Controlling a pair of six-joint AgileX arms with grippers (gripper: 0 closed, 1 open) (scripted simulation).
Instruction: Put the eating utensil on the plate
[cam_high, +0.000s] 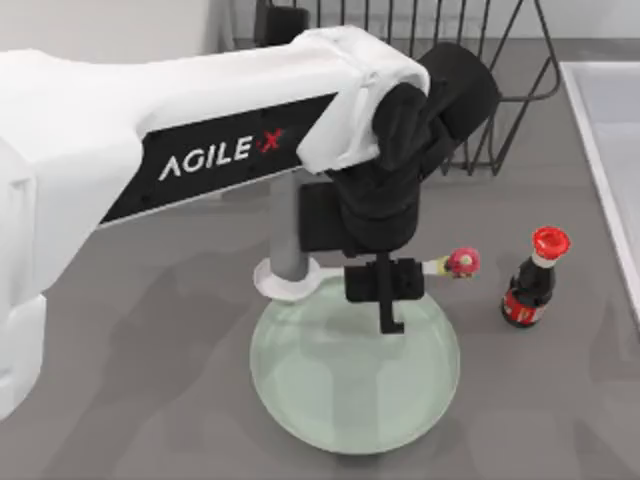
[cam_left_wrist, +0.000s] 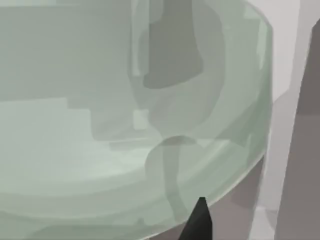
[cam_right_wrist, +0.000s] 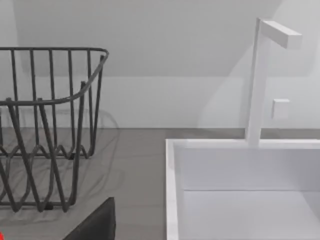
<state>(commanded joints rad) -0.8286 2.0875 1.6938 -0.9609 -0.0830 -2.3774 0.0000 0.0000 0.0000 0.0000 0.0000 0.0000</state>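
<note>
Spoon (cam_high: 287, 279), white with a pink-red knob at its handle end, lies level across the far rim of the pale green plate (cam_high: 355, 385), held there by the left gripper (cam_high: 388, 300). Its bowl sticks out past the plate's far-left edge, and the knob reaches beyond the far-right edge toward the bottle. The gripper's dark fingers are closed narrowly on the handle near the middle, directly above the plate's far part. The left arm (cam_high: 150, 150) stretches in from the table's left side and covers much of the far-left area.

The plate's near half is bare and open, with free grey table (cam_high: 150, 400) all round it on the near and left sides. A red-capped dark bottle (cam_high: 533, 285) stands upright to the right, near the plate's edge but apart from it. A wire rack (cam_high: 500, 90) stands at the far side, and a white sink (cam_high: 610, 150) borders the right edge. In the left wrist view the plate's glossy surface (cam_left_wrist: 100, 125) and rim lie close below.
</note>
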